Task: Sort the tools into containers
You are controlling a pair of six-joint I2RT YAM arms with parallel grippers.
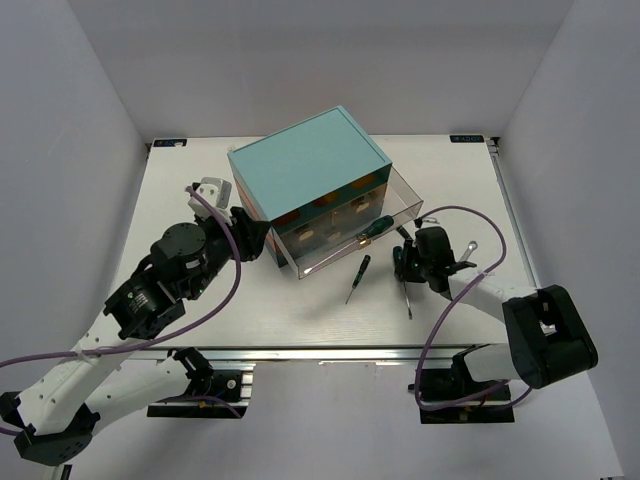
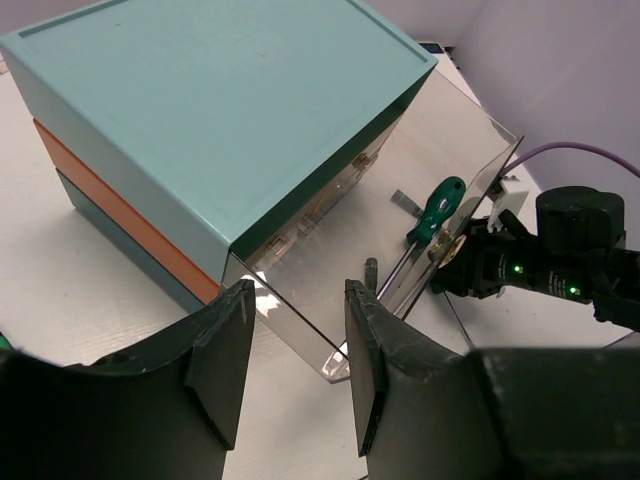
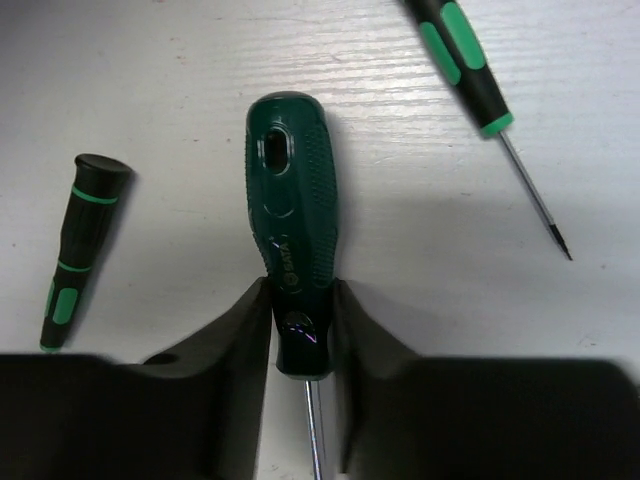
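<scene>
The left gripper (image 2: 297, 295) hangs with its jaws partly open and nothing between them, aimed at the near corner of the open drawer (image 1: 408, 200). I judge it is placed there to steady the chest (image 1: 305, 165) while the other arm works. Ahead of it and to its right, a bright green screwdriver (image 2: 438, 208) seems to lie inside the drawer along the outer clear wall, handle away from that gripper and shaft slanting back toward it.

Left of the right gripper (image 3: 300, 290), a short screwdriver (image 3: 75, 250) lies on the table (image 3: 150, 80), cap end away. The right gripper is closed tight on the dark green screwdriver (image 3: 290, 200), pinching the narrow neck where handle meets shaft (likely because that waist fits the jaws and stops the tool swivelling). Its long axis runs straight out from the gripper, butt pointing away and shaft passing back under the wrist toward the near table edge. Whether it rests on the table or sits just clear of it, I cannot tell. The drawer lies ahead and left of this gripper, so the tool would need swinging that way. Up and right of the gripper, a thin screwdriver (image 3: 455, 45) lies loose, tip angled down to the right
</scene>
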